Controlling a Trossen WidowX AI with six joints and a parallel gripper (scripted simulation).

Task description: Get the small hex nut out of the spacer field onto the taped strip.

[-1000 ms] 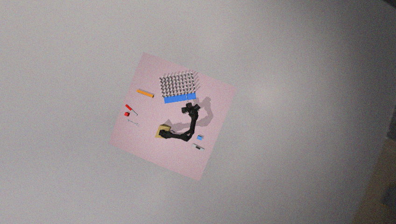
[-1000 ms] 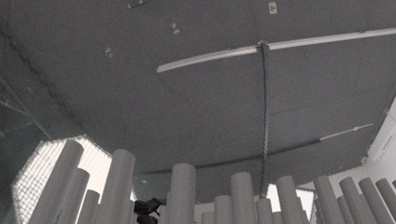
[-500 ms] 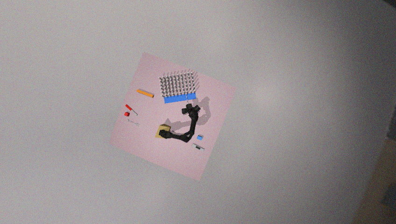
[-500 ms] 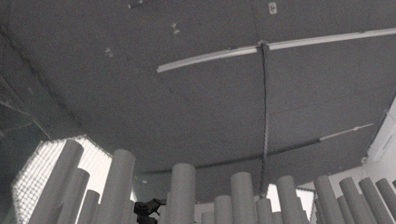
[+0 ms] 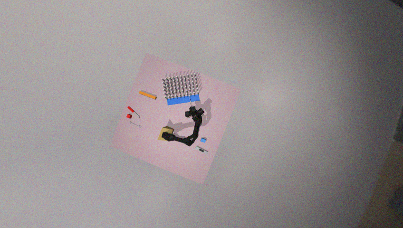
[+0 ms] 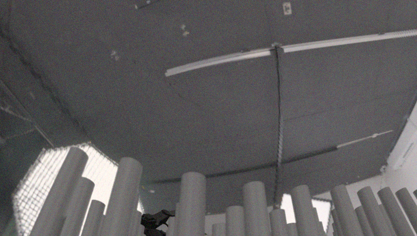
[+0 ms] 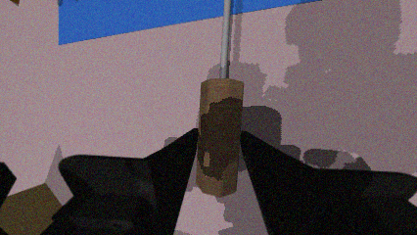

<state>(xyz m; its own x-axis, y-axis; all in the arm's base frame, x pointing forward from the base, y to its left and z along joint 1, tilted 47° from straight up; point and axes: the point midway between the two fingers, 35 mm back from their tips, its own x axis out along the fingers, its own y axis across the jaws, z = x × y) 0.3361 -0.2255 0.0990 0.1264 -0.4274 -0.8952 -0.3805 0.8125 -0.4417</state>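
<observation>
Gripping the wooden handle (image 7: 220, 142) of a thin metal rod (image 5: 190, 100) (image 7: 226, 41), the tool (image 5: 192, 108) (image 7: 219, 133) is closed around it on the near side of the blue strip (image 5: 179, 100) (image 7: 137, 20). Seen from above, the rod crosses the strip toward the upright spacers (image 5: 181, 84) (image 6: 193, 201); its far tip is hard to make out, and the hex nut's place cannot be told. An orange bar (image 5: 147, 95) lies apart on the pink table (image 5: 158, 158) (image 7: 122, 98)
</observation>
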